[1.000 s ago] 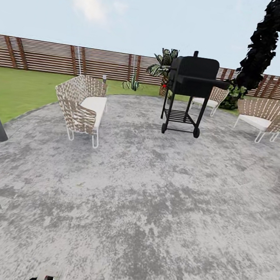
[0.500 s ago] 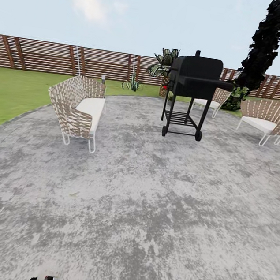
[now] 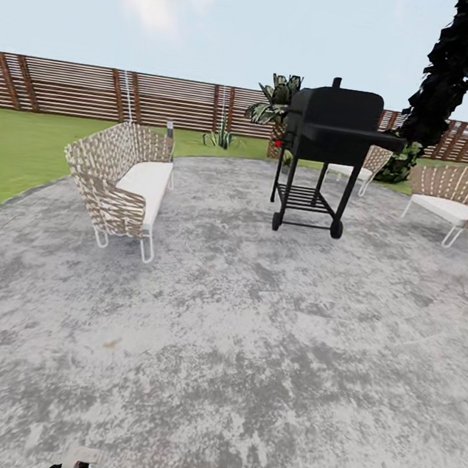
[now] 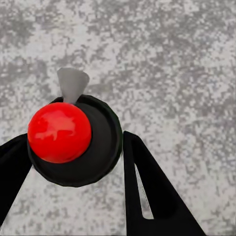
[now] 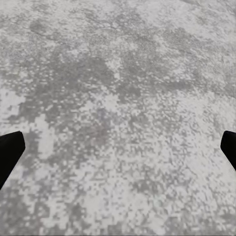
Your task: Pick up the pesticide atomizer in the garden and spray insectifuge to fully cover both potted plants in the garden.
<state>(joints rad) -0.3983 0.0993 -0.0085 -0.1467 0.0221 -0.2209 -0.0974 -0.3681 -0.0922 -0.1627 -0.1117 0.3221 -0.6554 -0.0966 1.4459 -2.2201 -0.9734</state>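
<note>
Sprayer (image 4: 73,137) sits between the two black fingers of the left gripper (image 4: 73,187), which holds it by the dark round body, red cap facing the wrist camera and the pale nozzle poking out over the grey patio (image 3: 232,353). The right gripper (image 5: 118,152) is spread wide and carries nothing. Ahead, a wicker sofa (image 3: 125,185) stands to the left and a black grill (image 3: 327,154) on wheels straight on; the base could clip either if it drives carelessly, and a jolt might loosen the sprayer. Further off lie the lawn (image 3: 30,146) and fence (image 3: 97,92). I can pick out the two potted plants far off, beyond the grill, so spraying here would miss them.
</note>
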